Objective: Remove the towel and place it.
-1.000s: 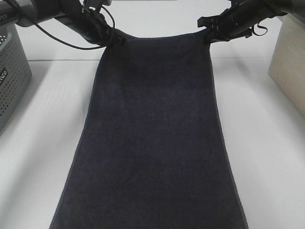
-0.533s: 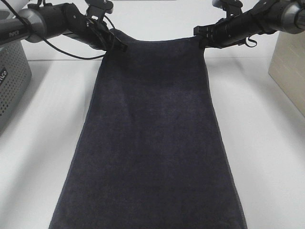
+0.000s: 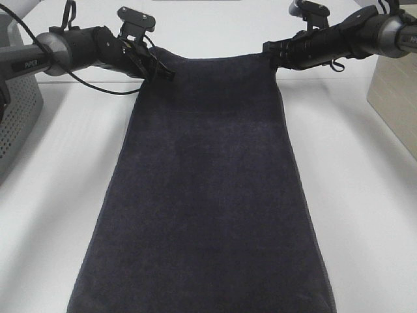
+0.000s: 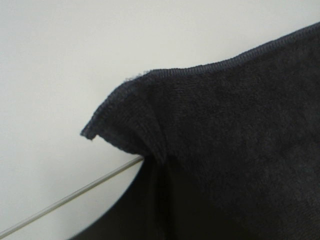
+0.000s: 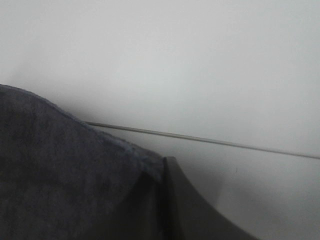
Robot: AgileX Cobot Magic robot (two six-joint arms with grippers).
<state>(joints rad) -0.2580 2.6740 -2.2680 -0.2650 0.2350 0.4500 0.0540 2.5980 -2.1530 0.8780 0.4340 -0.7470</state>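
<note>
At the near edge of the exterior high view the towel (image 3: 205,195) ran out of the frame, its dark charcoal terry spread flat and wide across the white table (image 3: 365,195). From there it stretched away lengthwise down the middle of the table, narrowing toward its far end, with hemmed side edges showing as a slightly paler line against the white. To the left, well apart from the cloth, stood a grey perforated basket (image 3: 16,124) at the frame's edge, and to the right a pale boxy object (image 3: 394,91) sat near the table's side. At the far end the cloth was lifted off the surface by its two corners, the top hem sagging a little between them. The left gripper (image 3: 160,68) was clamped tight on the far left corner, and the left wrist view showed that corner (image 4: 125,120) bunched into a small peak with the hem curling over it. The right gripper (image 3: 273,55) was likewise pinched closed on the far right corner; in the right wrist view the dark cloth (image 5: 60,175) rose beside one finger (image 5: 200,220) of that gripper. Beyond both arms lay the back of the table.
</note>
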